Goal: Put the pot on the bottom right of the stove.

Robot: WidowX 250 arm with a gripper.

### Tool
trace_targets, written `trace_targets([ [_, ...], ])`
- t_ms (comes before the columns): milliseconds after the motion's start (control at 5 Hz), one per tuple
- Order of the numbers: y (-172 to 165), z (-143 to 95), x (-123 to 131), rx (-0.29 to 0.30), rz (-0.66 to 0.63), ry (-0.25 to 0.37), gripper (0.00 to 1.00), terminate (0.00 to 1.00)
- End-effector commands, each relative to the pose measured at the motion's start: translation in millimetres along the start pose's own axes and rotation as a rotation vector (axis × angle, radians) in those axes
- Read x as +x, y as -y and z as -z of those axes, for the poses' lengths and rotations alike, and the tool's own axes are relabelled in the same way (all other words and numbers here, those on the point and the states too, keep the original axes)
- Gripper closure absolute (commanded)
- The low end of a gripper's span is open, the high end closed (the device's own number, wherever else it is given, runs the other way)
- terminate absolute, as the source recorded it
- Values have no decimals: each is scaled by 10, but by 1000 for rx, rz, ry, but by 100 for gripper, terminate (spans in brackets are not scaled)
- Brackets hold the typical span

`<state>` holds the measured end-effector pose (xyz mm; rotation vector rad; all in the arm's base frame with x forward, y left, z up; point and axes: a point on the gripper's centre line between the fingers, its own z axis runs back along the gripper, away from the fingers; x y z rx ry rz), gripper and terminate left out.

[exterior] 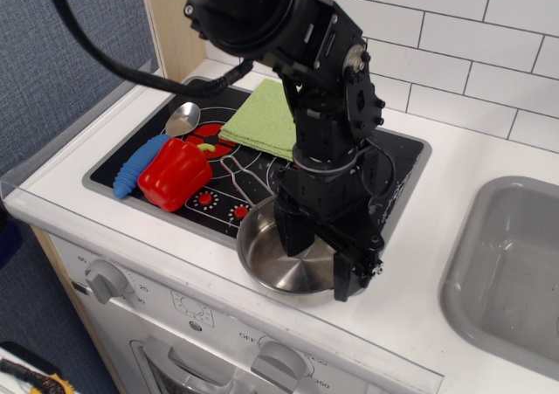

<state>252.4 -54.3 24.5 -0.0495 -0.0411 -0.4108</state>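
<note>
The shiny steel pot (278,261) is at the stove's front right, overlapping the grey front rim and the white counter. It looks slightly tilted toward the camera. My gripper (321,256) is open around the pot's right wall, with one finger (293,233) inside the pot and the other (351,272) outside. The black stove (400,169) with red burners and red dials (240,211) lies behind and to the left, and the arm hides much of its right half. The pot rests on the surface.
A red toy pepper (175,174) and a spoon with a blue handle (142,162) lie on the stove's left half. A green cloth (260,117) covers the back middle. The grey sink (515,263) is to the right. A tiled wall stands behind.
</note>
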Motion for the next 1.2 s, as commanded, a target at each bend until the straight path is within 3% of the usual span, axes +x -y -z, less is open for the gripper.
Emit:
trace_targets([
  [0, 19, -783, 142, 126, 77, 220, 0, 0],
  [200, 11, -957, 158, 120, 14, 243, 0, 0],
  [600, -111, -653, 2, 142, -212, -26, 0, 0],
  [800, -111, -653, 2, 142, -212, -26, 0, 0],
  [1000, -111, -653, 2, 142, -212, -26, 0, 100],
])
